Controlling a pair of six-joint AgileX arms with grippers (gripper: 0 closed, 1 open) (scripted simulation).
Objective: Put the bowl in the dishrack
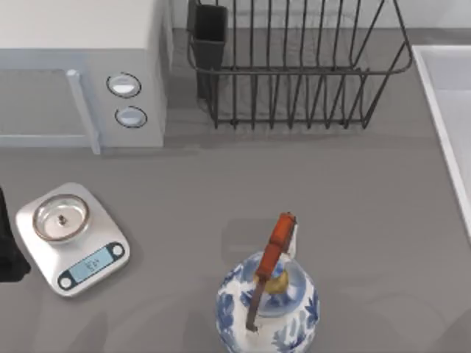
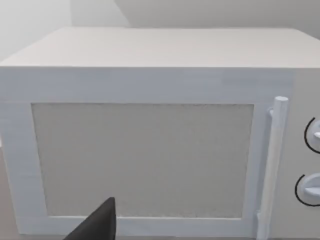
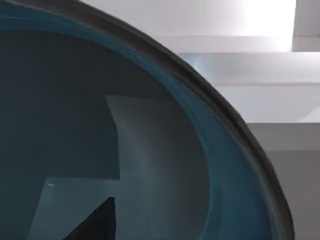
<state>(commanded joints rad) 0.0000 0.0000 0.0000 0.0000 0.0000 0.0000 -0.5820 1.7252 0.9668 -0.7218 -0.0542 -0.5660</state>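
The right gripper's jaw state cannot be told, one dark fingertip [image 3: 97,222] showing against the teal inside of the bowl [image 3: 220,165] right before it, while the left arm [image 1: 9,250] idles facing the microwave [image 2: 150,145], the dishrack [image 1: 294,70] farther off.

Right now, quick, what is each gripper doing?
Left gripper: by the microwave, cannot be told.
Right gripper: close over the bowl, cannot be told.

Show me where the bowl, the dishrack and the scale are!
bowl [image 3: 150,165]: right wrist view, its teal inside wall.
dishrack [image 1: 294,70]: top view, its front rail.
scale [image 1: 92,261]: top view, its small screen.
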